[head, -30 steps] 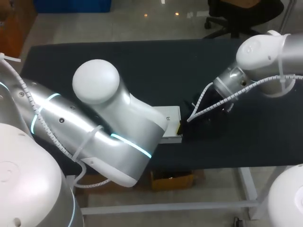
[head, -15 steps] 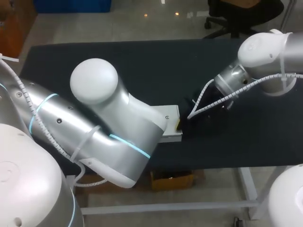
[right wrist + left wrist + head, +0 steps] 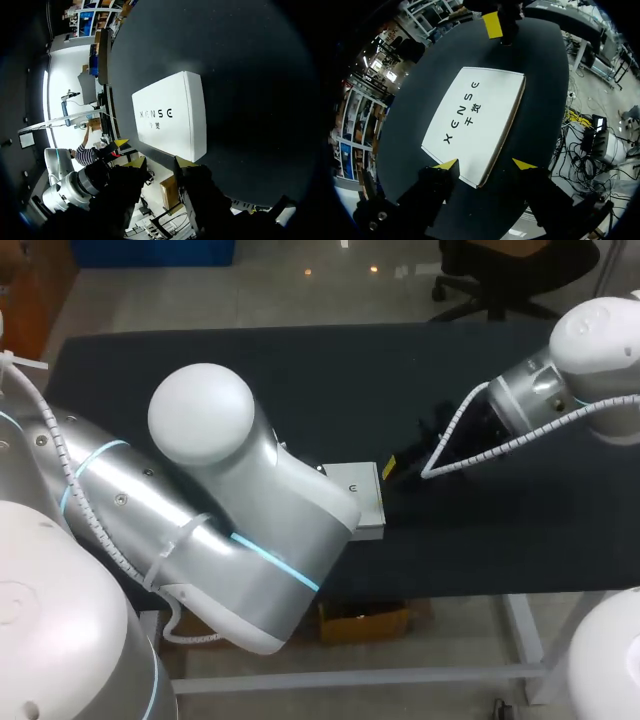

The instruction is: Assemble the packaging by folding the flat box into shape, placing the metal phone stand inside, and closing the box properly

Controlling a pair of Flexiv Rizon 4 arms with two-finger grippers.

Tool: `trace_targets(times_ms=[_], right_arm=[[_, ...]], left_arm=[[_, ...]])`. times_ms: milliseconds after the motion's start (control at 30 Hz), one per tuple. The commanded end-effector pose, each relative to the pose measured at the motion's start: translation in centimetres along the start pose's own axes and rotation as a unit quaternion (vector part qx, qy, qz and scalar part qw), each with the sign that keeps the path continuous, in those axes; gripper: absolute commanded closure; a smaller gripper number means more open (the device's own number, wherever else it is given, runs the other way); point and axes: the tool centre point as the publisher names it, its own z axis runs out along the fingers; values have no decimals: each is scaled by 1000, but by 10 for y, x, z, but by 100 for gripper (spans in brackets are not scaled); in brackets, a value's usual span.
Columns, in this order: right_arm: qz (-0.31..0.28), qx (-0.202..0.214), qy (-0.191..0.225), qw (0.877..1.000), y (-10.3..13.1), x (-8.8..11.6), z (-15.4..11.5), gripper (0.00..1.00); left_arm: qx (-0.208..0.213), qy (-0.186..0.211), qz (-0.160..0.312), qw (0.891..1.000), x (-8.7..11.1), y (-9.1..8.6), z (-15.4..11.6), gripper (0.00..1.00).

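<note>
The fingers of the left gripper were spread astride a corner of the white box on the table; contact could not be determined. The fingers of the right gripper were parted, just beside the box, which was largely hidden from above by the left arm.

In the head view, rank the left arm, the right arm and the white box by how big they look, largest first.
1. Left arm, though it is nearest the camera, which inflates it.
2. Right arm.
3. White box, mostly hidden behind the left arm.
</note>
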Motion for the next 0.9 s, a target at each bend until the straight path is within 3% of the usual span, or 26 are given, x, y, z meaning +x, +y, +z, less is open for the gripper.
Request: trace_targets(times_ms=[33,267,600,733,900], right_arm=[[-37,-49,32,998,-10,-2,-26,0],[-111,-109,63,986,0,0,-58,0],[-193,-162,84,964,13,-3,-88,0],[-189,-211,60,957,14,-2,-100,0],[-189,-211,60,957,14,-2,-100,0]], left_arm=[[-13,13,-18,1000,8,-9,-16,0],[-32,61,-77,995,25,-11,-30,0],[-77,107,-142,981,55,-22,-32,0],[-93,125,-142,977,60,-24,-29,0],[-93,125,-142,977,60,-24,-29,0]])
